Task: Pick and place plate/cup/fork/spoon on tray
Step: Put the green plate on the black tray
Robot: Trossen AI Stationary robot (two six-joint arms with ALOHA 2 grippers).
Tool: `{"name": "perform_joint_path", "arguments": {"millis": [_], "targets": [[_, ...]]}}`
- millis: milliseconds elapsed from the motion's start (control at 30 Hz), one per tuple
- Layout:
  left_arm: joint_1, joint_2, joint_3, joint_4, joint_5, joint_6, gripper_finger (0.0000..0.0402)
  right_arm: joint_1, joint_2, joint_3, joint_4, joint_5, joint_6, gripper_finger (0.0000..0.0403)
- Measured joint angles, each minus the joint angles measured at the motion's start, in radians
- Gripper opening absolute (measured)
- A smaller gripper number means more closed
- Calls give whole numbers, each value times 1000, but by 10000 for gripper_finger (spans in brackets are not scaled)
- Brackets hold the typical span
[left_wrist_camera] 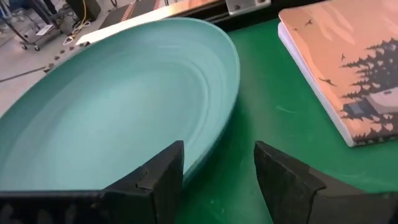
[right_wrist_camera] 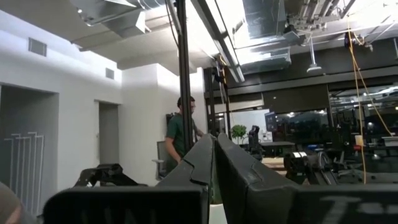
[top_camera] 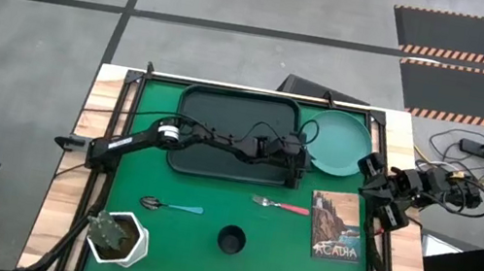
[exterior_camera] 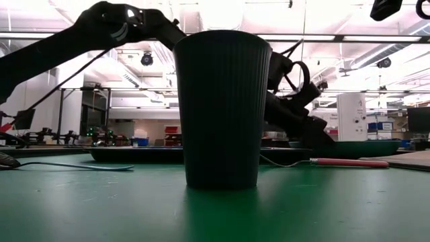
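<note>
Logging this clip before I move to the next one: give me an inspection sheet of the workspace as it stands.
Surface: green mat on a wooden table.
Job's things: tray empty; plate beside it on the mat; fork, spoon, cup on the mat.
Clutter: book; white plant pot.
Grippers: left gripper open at the plate's rim; right gripper shut, parked at the table's right edge.
Cables: bundle on the floor.
Surroundings: person standing far off.
</note>
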Motion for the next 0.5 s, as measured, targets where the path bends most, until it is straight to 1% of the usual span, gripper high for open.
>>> {"name": "perform_joint_path", "arguments": {"millis": [333,500], "targets": [[12,4,0,0,-2,1,176,0,0,0,-8,0,3,9],[15,3,-1,8,9,84,176,0,0,0,-12,0,3,9]]}}
